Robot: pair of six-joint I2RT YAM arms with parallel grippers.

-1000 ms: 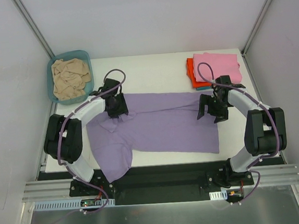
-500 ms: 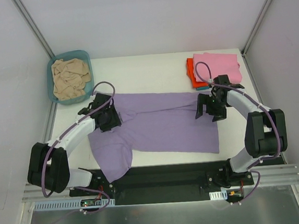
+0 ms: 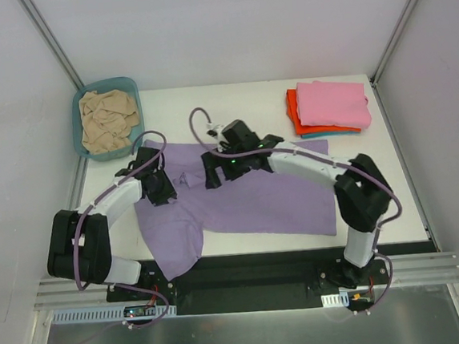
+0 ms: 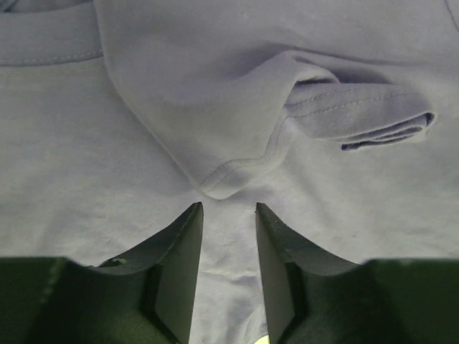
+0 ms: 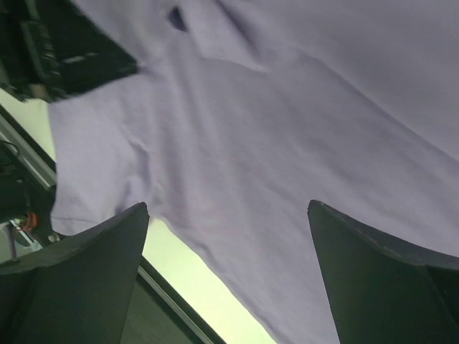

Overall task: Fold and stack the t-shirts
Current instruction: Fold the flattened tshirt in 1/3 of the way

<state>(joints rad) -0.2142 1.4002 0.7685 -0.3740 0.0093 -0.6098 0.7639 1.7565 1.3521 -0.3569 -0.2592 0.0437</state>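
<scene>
The lavender-purple soft cloth t-shirt [image 3: 255, 194] lies spread along the near edge of the white worktop [image 3: 240, 107], with its left portion overhanging that edge. Left pincer [image 4: 228, 209]: jaws narrowly apart, gripping nothing, just short of a folded sleeve [image 4: 358, 111]. Right pincer [image 5: 228, 206]: fully open above the shirt. A folded pink t-shirt [image 3: 332, 103] occupies the far right corner.

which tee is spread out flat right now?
The lavender-purple t-shirt, mid-table. The pink t-shirt and orange-red t-shirt are folded and stacked; the beige t-shirt is crumpled in the teal basin.
</scene>
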